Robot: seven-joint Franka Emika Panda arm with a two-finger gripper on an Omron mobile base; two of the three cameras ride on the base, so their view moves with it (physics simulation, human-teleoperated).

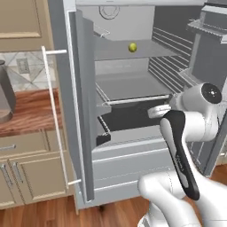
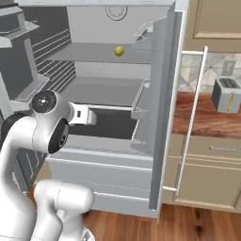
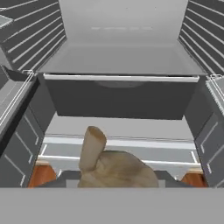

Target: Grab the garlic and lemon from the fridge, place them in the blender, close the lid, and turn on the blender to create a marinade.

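Note:
The garlic, a tan lumpy bulb with a stubby stem, fills the bottom of the hand view right at the fingertips, which it hides. My gripper is shut on it, just in front of the open fridge at the level of the dark lower compartment. The lemon lies on an upper fridge shelf, well above the hand. A greyish jar that looks like the blender stands on the wooden counter at the left edge. The lid is out of view.
Both fridge doors stand open, the left door with its long white handle well away from the arm. A glass shelf edge lies ahead of the hand. A toaster sits on the right counter. Tan cabinets flank the fridge.

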